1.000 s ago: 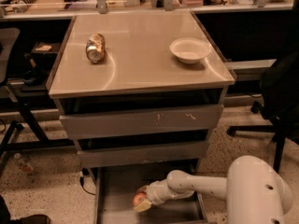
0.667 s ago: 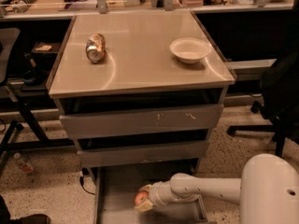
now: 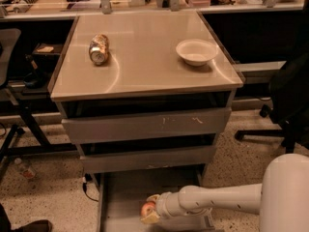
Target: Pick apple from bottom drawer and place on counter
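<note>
The bottom drawer (image 3: 126, 193) is pulled out low in the camera view, a shallow grey tray. Inside it is the apple (image 3: 146, 209), small and red-orange. My gripper (image 3: 149, 208) reaches in from the right on a white arm, and its pale fingers sit above and below the apple, shut on it. The apple is held up off the drawer's floor. The counter (image 3: 145, 66) is the glossy beige top of the cabinet above.
A crushed metal can (image 3: 99, 49) lies on the counter's left side and a white bowl (image 3: 196, 51) stands on its right. Two shut grey drawers sit above the open one. A black chair (image 3: 289, 100) stands at the right and a table leg at the left.
The arm has drawn back slightly toward the right and up, with the gripper staying at the apple in the drawer. The can and bowl have not moved.
</note>
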Motion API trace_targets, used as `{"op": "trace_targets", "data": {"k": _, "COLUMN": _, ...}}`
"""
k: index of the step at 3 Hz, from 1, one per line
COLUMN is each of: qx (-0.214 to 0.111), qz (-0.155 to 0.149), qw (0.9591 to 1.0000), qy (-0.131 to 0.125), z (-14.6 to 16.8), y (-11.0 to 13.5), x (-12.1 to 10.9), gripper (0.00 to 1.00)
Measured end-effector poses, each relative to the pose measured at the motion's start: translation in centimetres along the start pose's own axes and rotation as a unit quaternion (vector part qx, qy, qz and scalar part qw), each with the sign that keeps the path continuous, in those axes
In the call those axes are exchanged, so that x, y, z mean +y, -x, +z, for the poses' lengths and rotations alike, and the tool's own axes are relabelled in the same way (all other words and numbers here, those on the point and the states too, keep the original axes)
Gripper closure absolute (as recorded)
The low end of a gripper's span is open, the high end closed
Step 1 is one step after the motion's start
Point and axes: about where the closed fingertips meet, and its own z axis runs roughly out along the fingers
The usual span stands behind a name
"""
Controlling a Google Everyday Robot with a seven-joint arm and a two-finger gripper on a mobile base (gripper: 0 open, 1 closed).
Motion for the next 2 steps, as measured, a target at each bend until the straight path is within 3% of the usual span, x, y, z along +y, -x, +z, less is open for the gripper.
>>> {"op": "trace_targets", "data": {"k": 1, "qx": 0.000, "qz": -0.001, "qw": 1.0000, "qy": -0.003, "z": -0.4, "y": 0.7, "x": -0.2, "gripper": 1.00}}
{"op": "trace_targets", "data": {"k": 2, "qx": -0.004, "qz": -0.005, "qw": 0.9997, "qy": -0.025, "z": -3.8, "y": 5.1, "x": -0.7, "gripper": 1.00}}
